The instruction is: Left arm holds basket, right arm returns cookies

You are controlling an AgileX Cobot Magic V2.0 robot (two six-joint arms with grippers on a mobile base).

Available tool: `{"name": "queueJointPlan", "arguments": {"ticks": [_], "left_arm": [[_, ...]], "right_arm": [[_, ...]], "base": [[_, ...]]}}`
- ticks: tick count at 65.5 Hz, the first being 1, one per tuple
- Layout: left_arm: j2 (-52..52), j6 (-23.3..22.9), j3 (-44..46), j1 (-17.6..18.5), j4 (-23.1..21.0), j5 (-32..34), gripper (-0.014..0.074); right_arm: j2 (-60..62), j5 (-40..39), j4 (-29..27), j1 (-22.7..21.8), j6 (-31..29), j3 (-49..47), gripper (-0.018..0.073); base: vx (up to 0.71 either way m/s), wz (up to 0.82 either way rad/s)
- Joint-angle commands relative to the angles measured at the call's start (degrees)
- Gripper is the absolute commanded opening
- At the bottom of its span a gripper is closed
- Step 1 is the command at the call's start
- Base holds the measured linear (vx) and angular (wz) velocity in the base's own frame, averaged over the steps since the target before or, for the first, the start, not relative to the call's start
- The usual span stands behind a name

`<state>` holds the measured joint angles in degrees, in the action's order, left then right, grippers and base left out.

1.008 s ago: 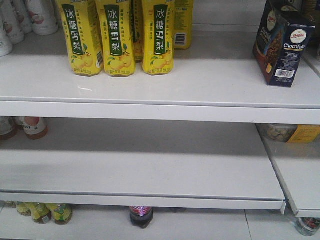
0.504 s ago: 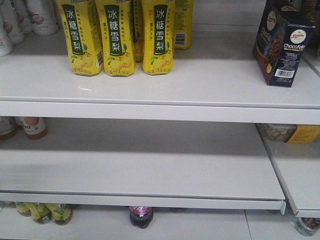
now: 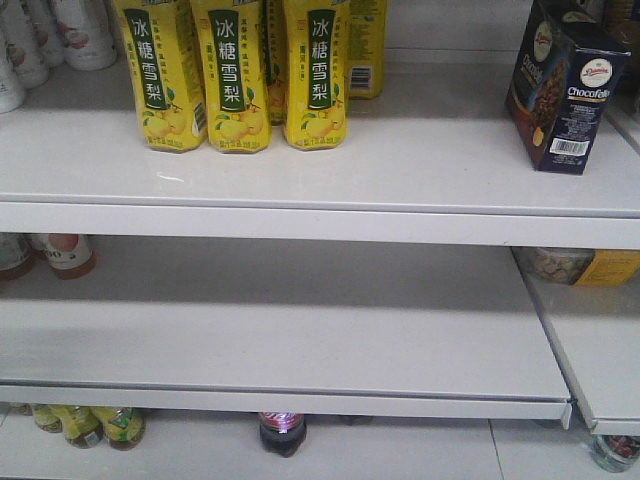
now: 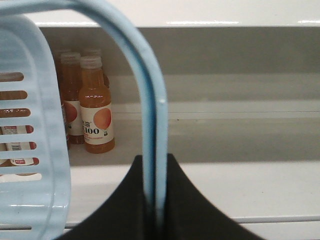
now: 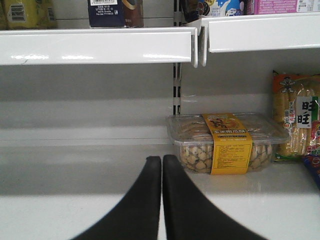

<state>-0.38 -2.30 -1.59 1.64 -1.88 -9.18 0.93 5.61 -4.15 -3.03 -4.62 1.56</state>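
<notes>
The cookies, a dark navy carton with a chocolate cookie picture, stand upright at the right end of the upper shelf; their bottom edge shows above the shelf lip in the right wrist view. My left gripper is shut on the pale blue hoop handle of the basket, whose slotted side fills the left of that view. My right gripper is shut with nothing in it, hovering over the middle shelf, left of a clear tub. Neither gripper shows in the front view.
Yellow pear drink bottles stand at the upper shelf's left. Orange juice bottles sit behind the basket. Snack bags lie right of the tub. A shelf upright divides the bays. Bottles stand on the bottom level.
</notes>
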Motion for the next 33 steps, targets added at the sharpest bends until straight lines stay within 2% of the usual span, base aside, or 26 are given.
{"name": "queueJointPlan", "arguments": {"ticks": [1, 33], "left_arm": [[-1.0, 1.0, 1.4, 0.0, 0.6, 5.8, -0.0006], [-1.0, 1.0, 1.4, 0.0, 0.6, 5.8, -0.0006]], "right_arm": [[0.4, -4.6, 0.0, -0.3, -0.7, 0.2, -0.0008], [0.4, -4.6, 0.0, -0.3, -0.7, 0.2, -0.0008]], "base": [[0.0, 0.0], [0.0, 0.0]]}}
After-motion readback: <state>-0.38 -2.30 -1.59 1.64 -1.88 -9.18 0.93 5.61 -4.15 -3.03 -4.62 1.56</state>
